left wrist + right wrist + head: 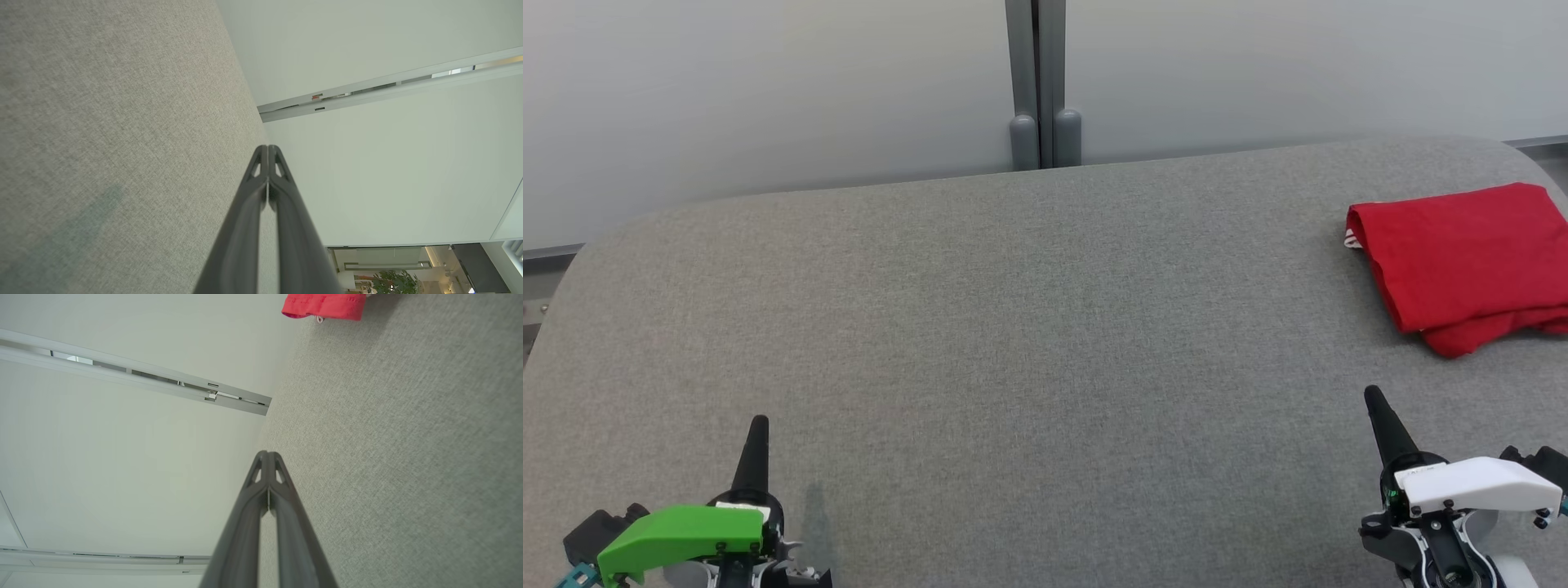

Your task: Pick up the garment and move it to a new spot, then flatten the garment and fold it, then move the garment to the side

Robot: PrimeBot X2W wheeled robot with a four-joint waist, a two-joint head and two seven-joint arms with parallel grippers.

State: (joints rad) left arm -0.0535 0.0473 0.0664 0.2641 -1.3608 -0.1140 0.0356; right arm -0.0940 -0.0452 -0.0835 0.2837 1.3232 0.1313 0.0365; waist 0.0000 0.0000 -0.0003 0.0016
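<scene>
A red garment (1466, 261) lies folded into a compact stack at the far right of the grey fabric table (1013, 327), partly cut off by the head view's right edge. Its hem (325, 305) also shows at the top of the right wrist view. My right gripper (1372, 396) is shut and empty at the lower right, well short of the garment. My left gripper (760, 423) is shut and empty at the lower left, far from the garment. In each wrist view the two dark fingers press together, at the left gripper (268, 148) and the right gripper (268, 454).
A pale wall with a grey vertical post (1039, 82) runs behind the table's rounded far edge. Bare grey cloth stretches between the two grippers. The left wrist view catches a distant room with a plant (392, 281).
</scene>
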